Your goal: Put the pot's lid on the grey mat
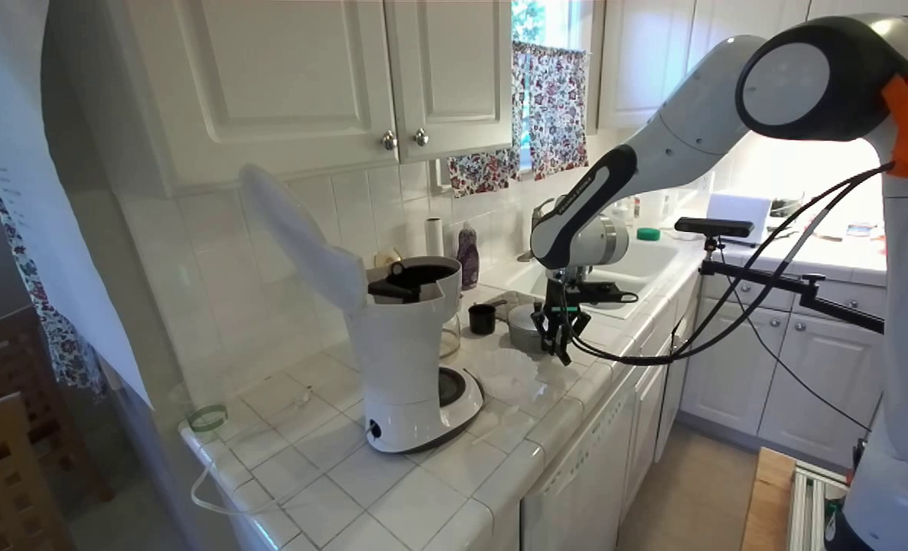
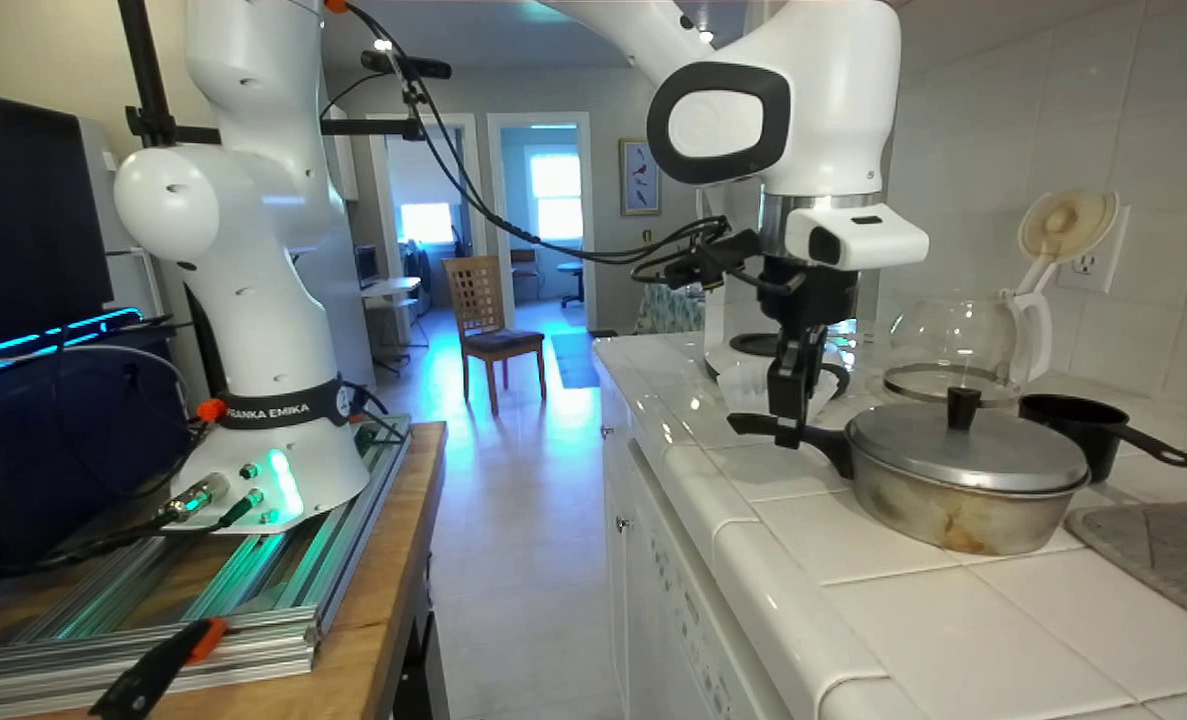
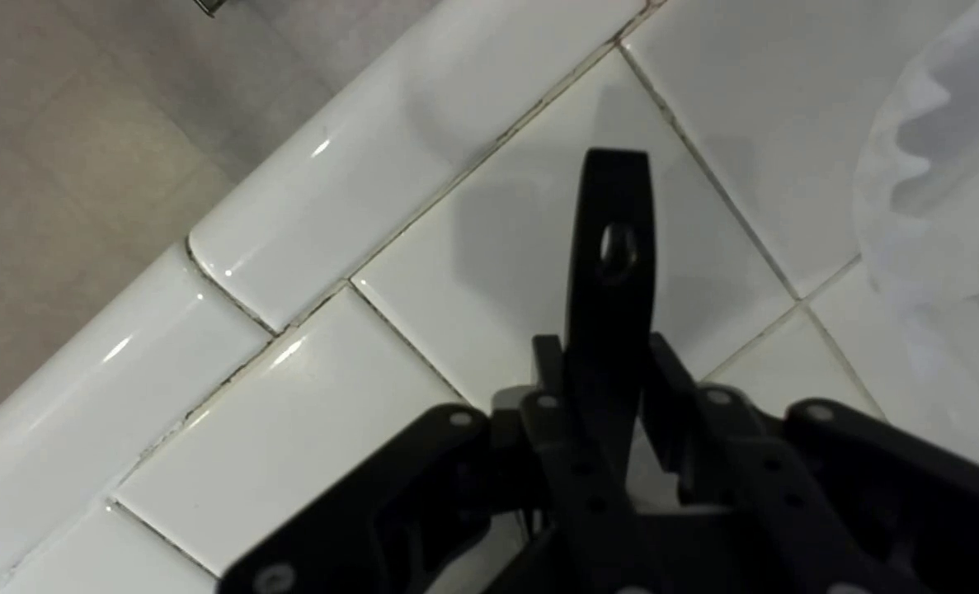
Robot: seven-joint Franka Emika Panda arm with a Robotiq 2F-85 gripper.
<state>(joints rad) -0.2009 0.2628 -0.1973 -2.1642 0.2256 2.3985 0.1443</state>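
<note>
Lid of dull silvery metal is resting on its round pot, just beside the grey mat on a kitchen counter, as the gripper is pinching the pot's black handle, its fingers drawn in against both sides. Work is apparently standing at the grasping step, with the lid not yet coming off; reaching the goal is likely calling for freeing the handle, rising, and closing over the lid's black knob. Brown staining is marking the pot's wall, glossy square tiles are catching the light, and the matte mat is showing a faintly lined, cloth-like surface.
</note>
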